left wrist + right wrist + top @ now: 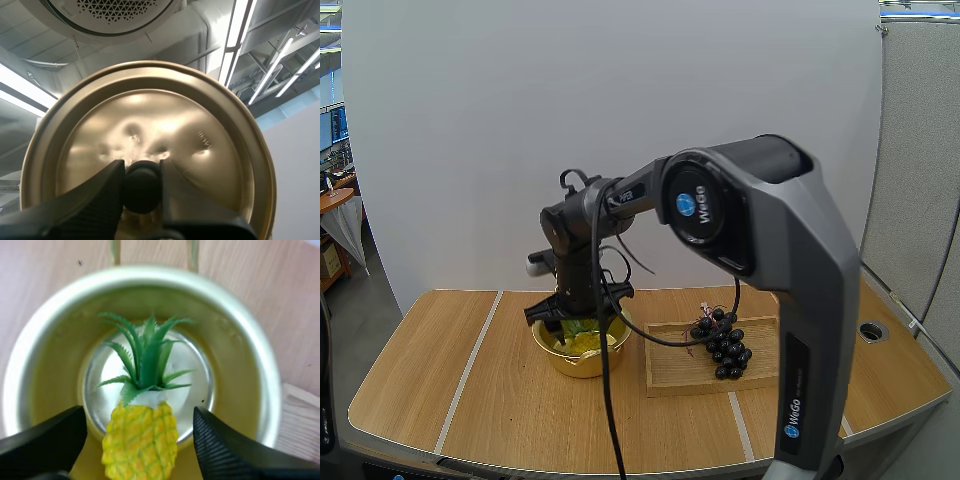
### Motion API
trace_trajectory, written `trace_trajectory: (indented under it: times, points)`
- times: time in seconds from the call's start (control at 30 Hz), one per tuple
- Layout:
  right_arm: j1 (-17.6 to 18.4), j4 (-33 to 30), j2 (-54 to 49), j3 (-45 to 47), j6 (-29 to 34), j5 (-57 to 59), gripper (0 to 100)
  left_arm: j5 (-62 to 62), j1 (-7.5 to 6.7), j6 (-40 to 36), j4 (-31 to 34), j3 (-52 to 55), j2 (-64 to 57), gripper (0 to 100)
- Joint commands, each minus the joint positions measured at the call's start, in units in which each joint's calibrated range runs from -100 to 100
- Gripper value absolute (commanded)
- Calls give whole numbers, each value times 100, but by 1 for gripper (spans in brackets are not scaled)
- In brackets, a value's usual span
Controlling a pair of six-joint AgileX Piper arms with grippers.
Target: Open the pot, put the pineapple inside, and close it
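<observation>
High: forward-down over table point(470, 400); right wrist: close above shared pot point(240, 355); left wrist: upward, against lid point(200, 115).

Bright, even light from overhead; table point(440, 390) w/ soft, faint shadows only. Right arm point(810, 290) at 4 o'clock, near face in shade. Lid point(150, 115): hot glare spots round the knob point(142, 187). Pot point(45, 365) wall gleams, pineapple point(140, 440) well lit.

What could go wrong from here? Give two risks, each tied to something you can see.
1. The right tool is open either side of the pineapple inside the pot; lifting out may catch the fruit or nudge the pot.
2. The left tool pinches the lid only by its small knob, so the lid could tilt or slip and seat crooked.
</observation>
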Motion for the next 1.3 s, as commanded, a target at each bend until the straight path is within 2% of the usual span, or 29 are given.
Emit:
trace_trajectory:
  times: [0.0,0.33,0.67,0.77,1.27]
  points:
    - [-29,-1,-565,-55,-23,242,100,-173,-17,-69,40,-6,-15,0]
    - [-29,-22,-2319,-55,-69,883,100,-173,-17,-69,40,-6,-15,0]
    - [-29,-22,-3735,-43,-225,2378,100,-173,-17,-69,40,-6,-15,0]
    - [-29,-22,-4091,-26,-264,2460,100,-173,-17,-69,40,-6,-15,0]
    - [-29,259,-6210,2004,-626,2432,100,-173,-17,-69,40,-6,-15,0]
